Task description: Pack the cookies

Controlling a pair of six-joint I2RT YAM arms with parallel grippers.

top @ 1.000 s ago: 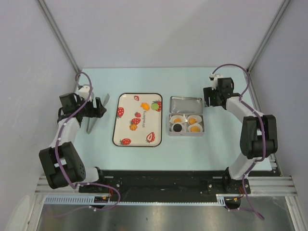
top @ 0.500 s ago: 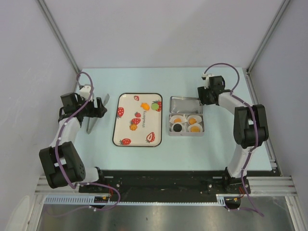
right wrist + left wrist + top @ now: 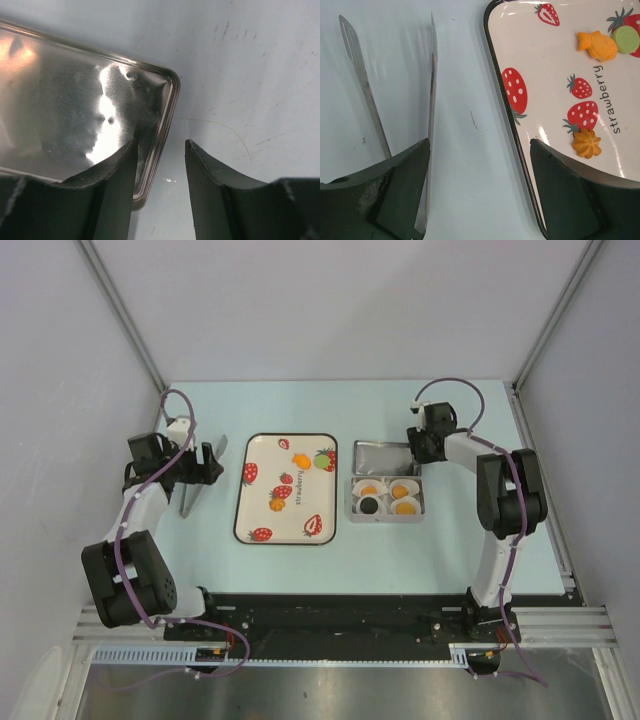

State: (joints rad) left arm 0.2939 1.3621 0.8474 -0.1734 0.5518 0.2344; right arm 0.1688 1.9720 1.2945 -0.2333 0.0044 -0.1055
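Our right arm folds in from the table's right edge, its gripper [image 3: 160, 147] slightly open astride the lid's [image 3: 75, 100] corner rim, with tabletop [image 3: 250, 75] showing beyond. Our left gripper [image 3: 479, 145] hangs wide open over tongs [image 3: 364, 87] near the left edge. The cookies [image 3: 370, 505] sit on the strawberry tray mid-table.

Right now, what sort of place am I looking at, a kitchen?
Probably a robotics lab test booth, not a kitchen: a left arm and right arm bolted to a metal rail at the table edge, bare grey walls, and a strawberry tray and tin laid out as props.
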